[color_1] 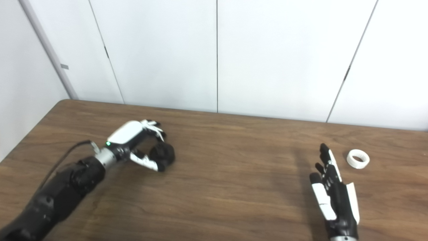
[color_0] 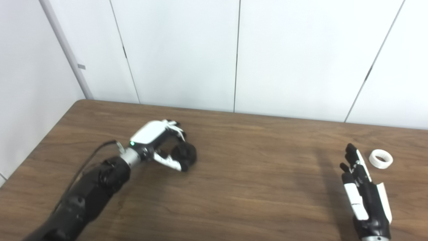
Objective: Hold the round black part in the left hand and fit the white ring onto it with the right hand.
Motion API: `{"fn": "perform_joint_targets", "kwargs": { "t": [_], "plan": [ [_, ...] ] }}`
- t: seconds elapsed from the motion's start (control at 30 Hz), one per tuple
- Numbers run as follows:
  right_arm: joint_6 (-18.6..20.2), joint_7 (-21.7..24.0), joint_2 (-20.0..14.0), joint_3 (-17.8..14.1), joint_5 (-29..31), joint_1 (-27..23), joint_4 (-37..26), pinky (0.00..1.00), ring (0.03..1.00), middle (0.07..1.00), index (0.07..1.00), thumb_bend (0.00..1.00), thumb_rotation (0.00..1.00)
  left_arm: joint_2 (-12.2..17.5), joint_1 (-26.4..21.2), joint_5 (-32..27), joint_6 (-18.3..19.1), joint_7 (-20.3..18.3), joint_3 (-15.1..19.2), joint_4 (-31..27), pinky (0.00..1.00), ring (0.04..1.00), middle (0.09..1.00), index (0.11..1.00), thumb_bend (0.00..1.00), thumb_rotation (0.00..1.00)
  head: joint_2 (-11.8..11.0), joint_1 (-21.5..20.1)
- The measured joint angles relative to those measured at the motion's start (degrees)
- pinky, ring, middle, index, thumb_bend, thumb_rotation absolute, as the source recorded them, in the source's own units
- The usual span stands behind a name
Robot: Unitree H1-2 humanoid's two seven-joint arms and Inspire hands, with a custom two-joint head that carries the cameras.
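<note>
Two robot hands reach over the wooden table (color_0: 254, 187) before us. At nine o'clock our left hand (color_0: 160, 144) curls its fingers and thumb around the round black part (color_0: 185, 153), which rests on the wood. At four o'clock our right hand (color_0: 362, 190) is flat, fingers extended, empty. Just beside its fingertips, toward three o'clock, lies the white ring (color_0: 381, 159), untouched.
</note>
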Motion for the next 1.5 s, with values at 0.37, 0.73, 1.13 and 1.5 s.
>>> {"fn": "perform_joint_targets", "kwargs": {
  "t": [0.37, 0.73, 1.13, 1.5],
  "plan": [
    [1.9, 0.1, -0.1, 0.3, 0.3, -1.0, -6.4, 0.96, 1.000, 0.990, 0.960, 0.47, 0.85, -3.3, 3.4, -0.2, 0.1, -1.1, -4.2, -8.4, 1.00, 1.000, 0.862, 0.479, 0.52, 0.05, 0.6, -2.4],
    [4.3, 0.1, 0.5, 0.7, -0.7, -0.9, -10.7, 0.95, 0.994, 0.982, 0.953, 0.49, 0.85, -4.9, 5.7, 0.8, 0.1, -3.2, -7.7, -14.7, 1.00, 1.000, 0.873, 0.478, 0.52, 0.05, 1.2, -6.4],
    [5.2, -1.3, 0.9, -0.1, -3.7, -1.3, -14.7, 0.98, 0.983, 0.965, 0.939, 0.49, 0.87, -5.4, 6.2, 1.8, 0.1, -4.2, -11.1, -18.1, 1.00, 1.000, 0.871, 0.477, 0.52, 0.06, 1.8, -9.9],
    [8.1, -1.8, 0.3, -1.2, -5.7, -2.6, -16.6, 0.95, 0.974, 0.950, 0.922, 0.51, 0.86, -4.9, 6.0, 3.5, -0.1, -2.9, -12.2, -18.8, 1.00, 1.000, 0.873, 0.478, 0.52, 0.06, 1.8, -13.9]
  ]
}}
